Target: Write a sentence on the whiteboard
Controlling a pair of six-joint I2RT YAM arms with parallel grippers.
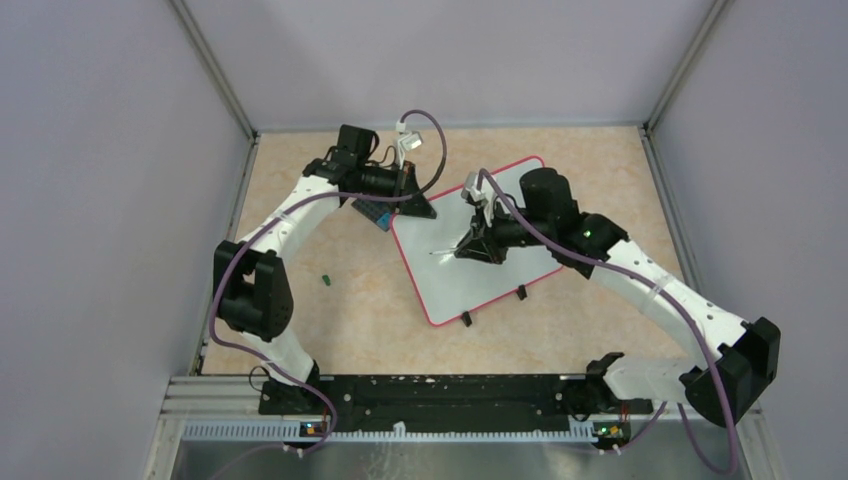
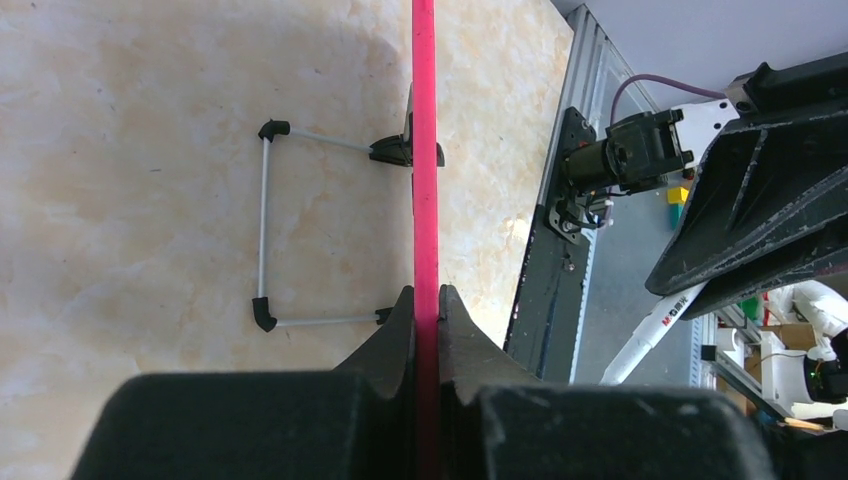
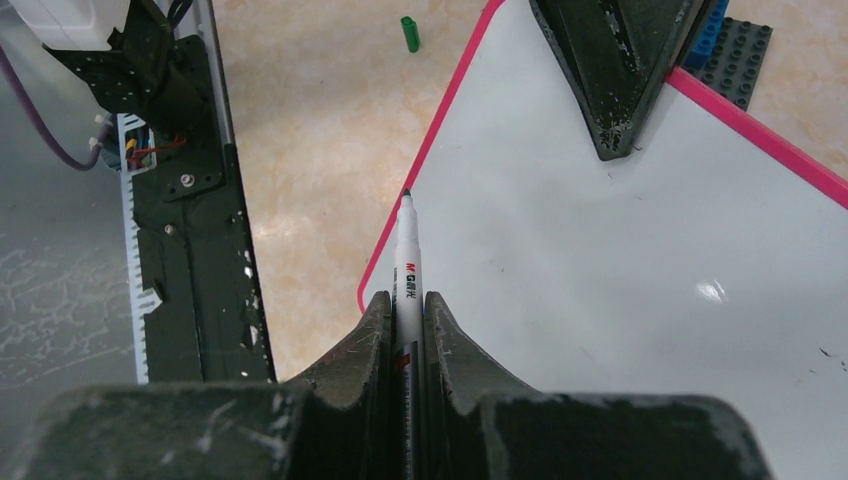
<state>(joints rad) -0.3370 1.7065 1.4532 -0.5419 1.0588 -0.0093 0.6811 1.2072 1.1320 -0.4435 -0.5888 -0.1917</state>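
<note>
The whiteboard lies tilted in the middle of the table, white with a red-pink rim and black feet. My left gripper is shut on the board's far left rim, seen edge-on between its jaws in the left wrist view. My right gripper is over the board and shut on a white marker. The marker's green tip points toward the board's left edge. In the right wrist view the board surface is blank apart from tiny specks.
A green marker cap lies on the table left of the board, also in the right wrist view. A dark-grey plate with blue blocks sits under the left gripper. The board's wire stand shows beneath it. Walls enclose three sides.
</note>
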